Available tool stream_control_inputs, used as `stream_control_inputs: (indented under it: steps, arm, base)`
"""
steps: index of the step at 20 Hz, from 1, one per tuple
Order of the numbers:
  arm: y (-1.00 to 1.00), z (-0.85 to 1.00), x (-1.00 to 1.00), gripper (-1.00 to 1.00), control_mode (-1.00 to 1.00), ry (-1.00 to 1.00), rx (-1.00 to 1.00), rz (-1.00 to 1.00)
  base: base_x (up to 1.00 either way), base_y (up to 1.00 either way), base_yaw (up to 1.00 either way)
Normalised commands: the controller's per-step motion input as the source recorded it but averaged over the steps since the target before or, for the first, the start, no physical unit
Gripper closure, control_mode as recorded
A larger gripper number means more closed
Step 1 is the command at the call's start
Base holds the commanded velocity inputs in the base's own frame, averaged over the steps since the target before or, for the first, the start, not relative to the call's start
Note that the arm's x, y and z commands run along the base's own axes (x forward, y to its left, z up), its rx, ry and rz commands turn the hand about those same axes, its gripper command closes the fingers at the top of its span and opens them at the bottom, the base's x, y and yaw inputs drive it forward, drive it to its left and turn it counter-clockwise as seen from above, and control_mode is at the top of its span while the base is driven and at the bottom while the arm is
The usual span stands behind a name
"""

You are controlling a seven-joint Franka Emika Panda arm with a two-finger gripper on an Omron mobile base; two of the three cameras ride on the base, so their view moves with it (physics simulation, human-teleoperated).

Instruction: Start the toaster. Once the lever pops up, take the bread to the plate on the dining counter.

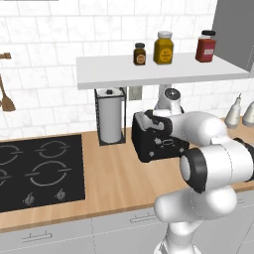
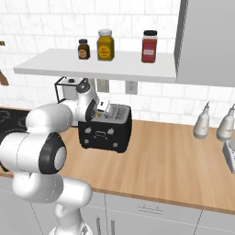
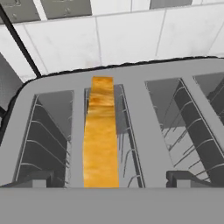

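The black toaster (image 1: 151, 144) (image 2: 105, 134) stands on the wall counter below the shelf, partly behind my arm. In the hand view I look straight down onto its grey slotted top (image 3: 135, 83). The bread (image 3: 101, 131) stands on edge in the second slot from the left, showing a golden-orange upper edge. My gripper (image 3: 112, 180) (image 2: 102, 108) hangs just over the toaster top and is open, one fingertip on each side of the bread, with nothing between them. The plate and the dining counter are out of view.
A wire-framed paper-towel roll (image 1: 110, 116) stands left of the toaster, a black cooktop (image 1: 39, 171) further left. The white shelf (image 2: 96, 64) with three jars hangs close above the toaster. Two grey bottles (image 2: 202, 121) stand at the right.
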Motion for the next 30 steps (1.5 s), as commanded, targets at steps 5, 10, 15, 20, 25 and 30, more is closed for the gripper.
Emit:
stream_control_inputs:
  steps: [5, 10, 15, 20, 25, 30]
  arm:
    - [0.00, -0.35, 0.08, 1.00, -1.00, 0.00, 0.00, 0.00]
    - [0.00, -0.23, -0.01, 1.00, -1.00, -0.06, 0.00, 0.00]
    - [0.00, -0.01, -0.04, 1.00, -1.00, -0.13, 0.00, 0.00]
    - [0.00, 0.04, 0.00, 1.00, -1.00, -0.15, 0.00, 0.00]
    - [0.00, 0.54, -0.07, 1.00, -1.00, -0.16, 0.00, 0.00]
    - [0.00, 0.94, -0.28, 1.00, -1.00, -0.08, 0.00, 0.00]
  base:
    - [0.00, 0.00, 0.00]
    - [0.00, 0.00, 0.00]
    - [0.00, 0.00, 0.00]
    - [0.00, 0.00, 0.00]
    - [0.00, 0.00, 0.00]
    - [0.00, 0.00, 0.00]
